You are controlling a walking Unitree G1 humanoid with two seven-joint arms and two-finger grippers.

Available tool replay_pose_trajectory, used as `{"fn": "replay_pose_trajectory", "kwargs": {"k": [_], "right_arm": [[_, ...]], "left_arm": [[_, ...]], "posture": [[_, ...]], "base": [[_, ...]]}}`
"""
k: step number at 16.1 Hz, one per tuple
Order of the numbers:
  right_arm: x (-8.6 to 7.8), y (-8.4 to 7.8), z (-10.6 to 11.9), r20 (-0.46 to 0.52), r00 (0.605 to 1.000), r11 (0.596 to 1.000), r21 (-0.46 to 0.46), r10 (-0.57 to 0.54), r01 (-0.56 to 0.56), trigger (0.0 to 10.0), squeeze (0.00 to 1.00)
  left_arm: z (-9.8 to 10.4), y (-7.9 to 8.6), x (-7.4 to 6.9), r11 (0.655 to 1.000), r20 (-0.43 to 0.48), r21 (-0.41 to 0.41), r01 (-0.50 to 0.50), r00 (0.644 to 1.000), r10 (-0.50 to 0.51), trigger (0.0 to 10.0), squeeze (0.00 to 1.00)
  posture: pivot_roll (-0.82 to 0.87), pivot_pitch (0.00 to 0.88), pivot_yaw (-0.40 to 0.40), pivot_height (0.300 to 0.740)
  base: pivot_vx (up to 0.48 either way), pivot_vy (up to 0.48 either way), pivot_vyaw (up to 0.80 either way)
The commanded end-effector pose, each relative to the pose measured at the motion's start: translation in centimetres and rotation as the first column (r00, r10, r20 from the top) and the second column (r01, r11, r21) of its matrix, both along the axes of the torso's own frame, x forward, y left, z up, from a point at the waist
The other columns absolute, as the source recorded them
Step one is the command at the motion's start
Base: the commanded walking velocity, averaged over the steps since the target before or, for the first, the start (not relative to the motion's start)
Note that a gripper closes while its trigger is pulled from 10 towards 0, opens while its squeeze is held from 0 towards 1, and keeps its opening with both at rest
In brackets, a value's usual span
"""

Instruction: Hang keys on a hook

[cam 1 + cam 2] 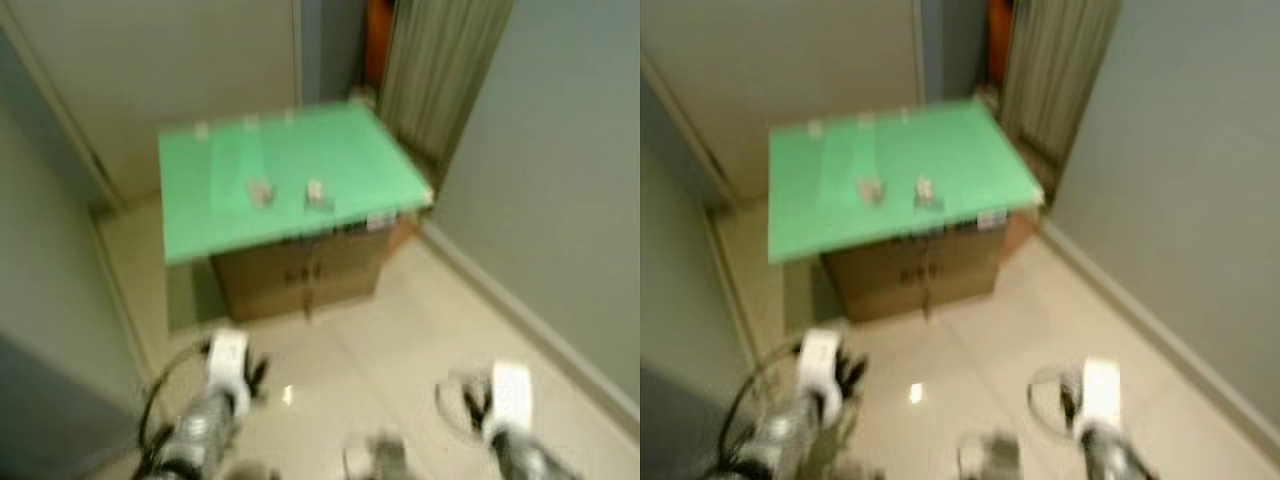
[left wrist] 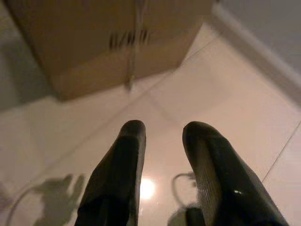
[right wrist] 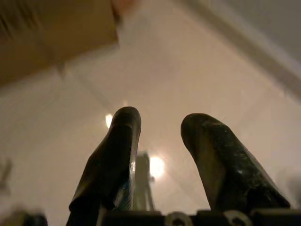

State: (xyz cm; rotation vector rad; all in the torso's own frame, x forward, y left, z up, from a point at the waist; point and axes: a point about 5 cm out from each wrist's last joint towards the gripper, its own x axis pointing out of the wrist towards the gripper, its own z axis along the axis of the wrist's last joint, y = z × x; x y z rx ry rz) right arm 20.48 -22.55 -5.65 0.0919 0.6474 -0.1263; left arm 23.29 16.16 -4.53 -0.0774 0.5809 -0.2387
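Green table (image 1: 200, 215) up ahead holds two small blurry objects (image 1: 288, 191) (keys, probably), well apart from both low-hanging arms; left end effector (image 2: 162, 136) and right end effector (image 3: 160, 127) are released, empty, left slightly nearer.

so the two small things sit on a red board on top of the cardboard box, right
Not quite: the board is green, not red, as the left eye view shows. The rest holds: two small things lie on it, too blurred to identify, and it rests on the cardboard box.
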Motion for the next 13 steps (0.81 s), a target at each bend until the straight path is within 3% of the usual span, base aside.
{"fn": "replay_pose_trajectory", "kwargs": {"k": [1,2,3,4,6,7,9,13], "right_arm": [[4.1,0.8,3.3,0.224,0.974,0.999,0.041,0.023,-0.033,10.0,0.00],[6.1,1.2,5.7,0.355,0.934,0.996,0.047,0.050,-0.072,10.0,0.00],[6.7,1.4,6.5,0.398,0.915,0.995,0.048,0.064,-0.091,10.0,0.00],[8.8,2.5,9.7,0.534,0.837,0.984,0.042,0.123,-0.172,10.0,0.00],[10.1,4.4,12.8,0.633,0.740,0.958,-0.010,0.227,-0.285,10.0,0.00],[10.3,4.9,13.3,0.651,0.717,0.949,-0.013,0.248,-0.316,10.0,0.00],[10.3,7.6,15.2,0.688,0.628,0.897,-0.077,0.364,-0.436,10.0,0.00],[10.0,9.0,15.2,0.641,0.637,0.878,-0.130,0.429,-0.460,10.0,0.00]], "left_arm": [[2.8,0.7,2.3,1.000,0.181,-0.016,0.017,0.983,-0.014,10.0,0.00],[5.6,-0.3,4.0,0.997,0.329,-0.040,0.072,0.943,-0.055,10.0,0.00],[6.7,-0.8,4.4,0.994,0.379,-0.047,0.094,0.923,-0.069,10.0,0.00],[10.8,-1.9,5.9,0.988,0.521,-0.074,0.137,0.850,-0.079,10.0,0.00],[14.2,-2.7,7.0,0.984,0.617,-0.087,0.153,0.784,-0.067,10.0,0.00],[14.8,-2.8,7.2,0.984,0.633,-0.091,0.155,0.771,-0.063,10.0,0.00],[16.4,-3.3,7.2,0.980,0.656,-0.103,0.173,0.752,-0.063,10.0,0.00],[16.3,-4.3,6.4,0.975,0.628,-0.114,0.192,0.774,-0.079,10.0,0.00]], "posture": [[0.06,0.110,-0.029,0.740],[0.06,0.111,-0.030,0.740],[0.07,0.110,-0.031,0.740],[0.07,0.108,-0.028,0.740],[0.07,0.105,-0.028,0.740],[0.07,0.103,-0.028,0.740],[0.07,0.103,-0.025,0.740],[0.06,0.111,-0.023,0.740]], "base": [[0.368,0.000,0.00],[0.368,0.000,0.00],[0.368,0.000,0.00],[0.368,0.000,0.00],[0.366,0.000,0.00],[0.368,0.000,0.00],[0.368,0.000,0.80],[0.368,0.000,0.18]]}}
